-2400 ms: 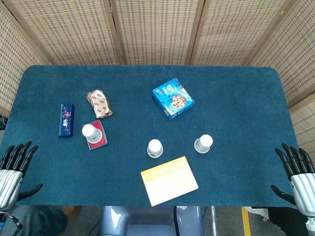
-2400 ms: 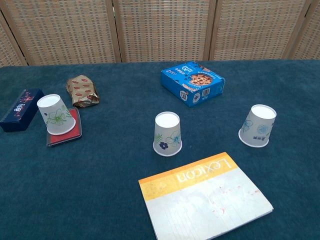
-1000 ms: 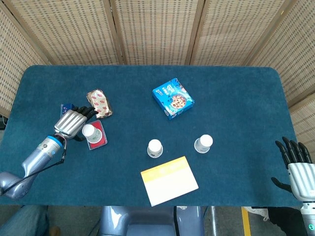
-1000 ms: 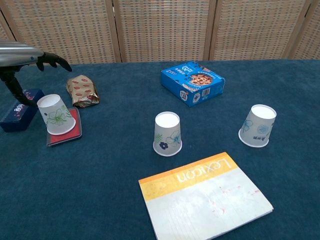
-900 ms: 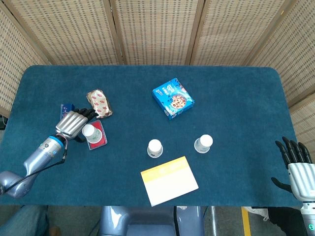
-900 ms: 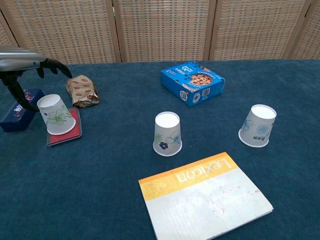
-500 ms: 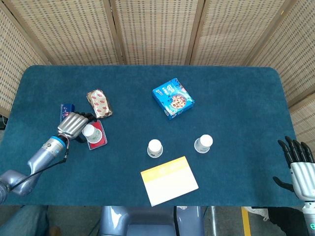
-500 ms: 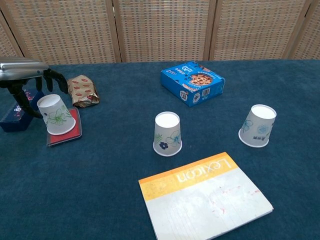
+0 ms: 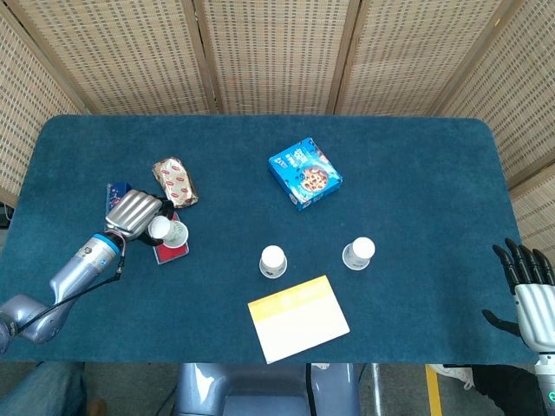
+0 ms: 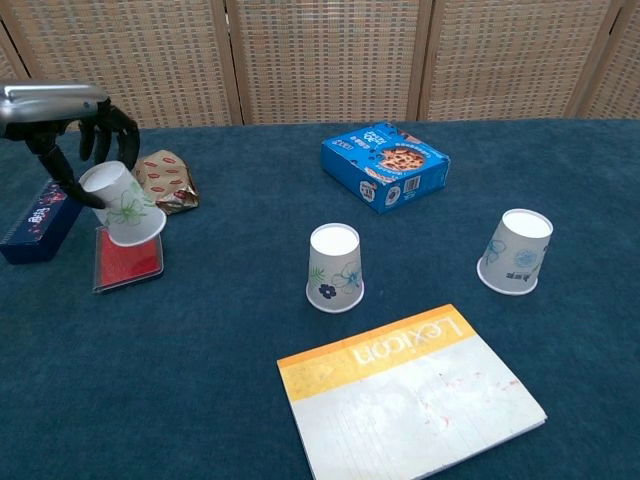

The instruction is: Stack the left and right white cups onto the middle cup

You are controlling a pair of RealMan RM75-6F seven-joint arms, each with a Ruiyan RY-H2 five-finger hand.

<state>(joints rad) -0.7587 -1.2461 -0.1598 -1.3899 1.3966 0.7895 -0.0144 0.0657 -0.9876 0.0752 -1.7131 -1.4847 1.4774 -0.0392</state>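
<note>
Three upside-down white paper cups with flower prints are in view. My left hand [image 9: 134,213] [image 10: 70,125] grips the left cup [image 9: 167,231] [image 10: 124,205] and holds it tilted, lifted off the red card [image 10: 128,262]. The middle cup [image 9: 272,261] [image 10: 335,267] stands on the blue cloth ahead of the notebook. The right cup [image 9: 358,253] [image 10: 516,251] stands to its right. My right hand [image 9: 527,286] hangs open at the table's right front edge, far from the cups, and shows in the head view only.
A yellow-and-white notebook [image 9: 297,317] [image 10: 410,392] lies near the front edge. A blue cookie box [image 9: 304,173] [image 10: 385,166] sits behind the middle cup. A brown snack packet [image 9: 176,182] [image 10: 166,181] and a dark blue box [image 10: 40,222] lie near my left hand.
My left hand reached in from the front left, closed around the left cup, and has now lifted and tilted it off the red card. The right hand sank slightly.
</note>
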